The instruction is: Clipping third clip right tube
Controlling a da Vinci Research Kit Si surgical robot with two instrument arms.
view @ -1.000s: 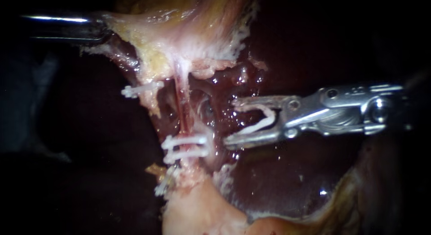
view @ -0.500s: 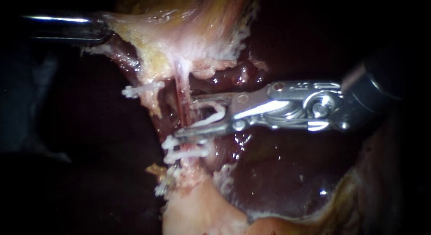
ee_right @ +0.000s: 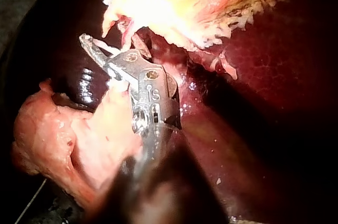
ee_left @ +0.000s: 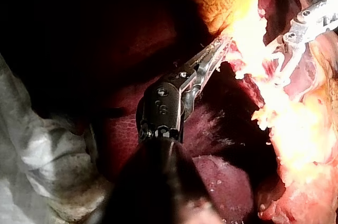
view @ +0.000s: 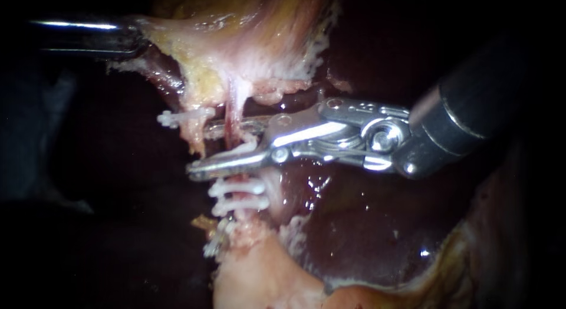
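R instrument's (view: 198,150) clip (view: 245,148) farther in, astride tube (view: 231,111)

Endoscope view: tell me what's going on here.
The left instrument grips pale tissue at the top. The right instrument, with a white clip held in its tool, straddles the right tube just above two clips already on it. The new clip is not closed yet.

Surroundings go black outside a tight pool of hard light; crumpled grey-white cloth (ee_left: 37,150) shows dimly in the left wrist view.
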